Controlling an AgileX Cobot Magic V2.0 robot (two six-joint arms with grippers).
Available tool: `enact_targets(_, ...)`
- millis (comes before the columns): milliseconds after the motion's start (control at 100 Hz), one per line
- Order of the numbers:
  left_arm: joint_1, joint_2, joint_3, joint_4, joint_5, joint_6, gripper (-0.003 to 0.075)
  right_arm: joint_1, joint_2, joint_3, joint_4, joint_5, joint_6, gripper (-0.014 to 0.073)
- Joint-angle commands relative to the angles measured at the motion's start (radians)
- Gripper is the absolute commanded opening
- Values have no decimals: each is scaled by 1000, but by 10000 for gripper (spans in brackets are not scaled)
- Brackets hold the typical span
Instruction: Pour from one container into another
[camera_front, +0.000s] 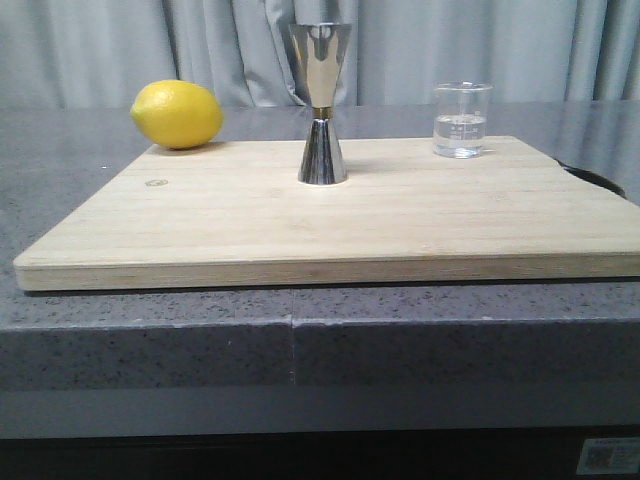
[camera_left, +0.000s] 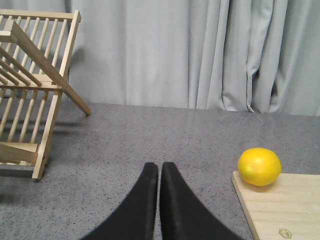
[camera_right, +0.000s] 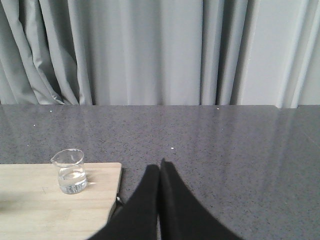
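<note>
Beaker (camera_front: 462, 120) of clear glass stands upright at the far right of the wooden cutting board (camera_front: 330, 225) in the front view, partly filled with clear liquid, white marks on its wall. Well apart from it to the left, near the board's middle, the steel jigger (camera_front: 321, 103) stands upright on its smaller cone, the wider cone open at the top. A yellow lemon (camera_front: 177, 114) lies at the board's far left corner; whether it rests on the board or on the grey countertop (camera_front: 300, 340) just behind is hard to tell. Neither arm shows in this view.

From the left wrist, the left gripper (camera_left: 159, 167) hangs over bare countertop, its two black fingers pressed together with nothing between them. The lemon (camera_left: 259, 166) sits at the board's corner (camera_left: 280, 205), touching its edge. A wooden dish rack (camera_left: 35, 90) stands off to the other side.

From the right wrist, the right gripper (camera_right: 160, 167) is likewise clenched on nothing, above the countertop just beside the board's edge (camera_right: 60, 210). The beaker (camera_right: 70, 171) stands near that edge, its pouring lip turned away from the gripper.
</note>
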Motion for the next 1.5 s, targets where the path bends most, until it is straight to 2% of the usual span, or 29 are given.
enact_targets(0, 3, 15, -38, -1, -68, -9, -19, -6, 18, -37, 2, -75, -5, -71)
enact_targets(650, 3, 15, -38, -1, -68, -11, -18, -6, 18, -37, 15, -66, -3, -68)
enact_targets(720, 4, 15, -38, -1, -68, -12, -15, -6, 18, -37, 15, -64, -1, -12)
enact_targets(790, 4, 15, -38, 1, -65, -12, 36, -6, 18, -37, 15, -64, -1, 108)
enact_targets(890, 4, 15, -38, 3, -62, -12, 209, -6, 18, -37, 15, -64, -1, 338)
enact_targets(940, 4, 15, -38, 3, -62, -12, 318, -6, 18, -37, 15, -64, -1, 423)
enact_targets(1010, 4, 15, -38, 3, -62, -12, 414, -6, 18, -37, 15, -64, -1, 495)
enact_targets(1060, 4, 15, -38, 3, -62, -12, 438, -6, 18, -37, 15, -64, -1, 508)
enact_targets(1140, 4, 15, -38, 3, -62, -12, 436, -6, 18, -37, 15, -64, -1, 505)
enact_targets(1490, 4, 15, -38, -14, -74, -12, 373, -6, 18, -37, 23, -59, -1, 501)
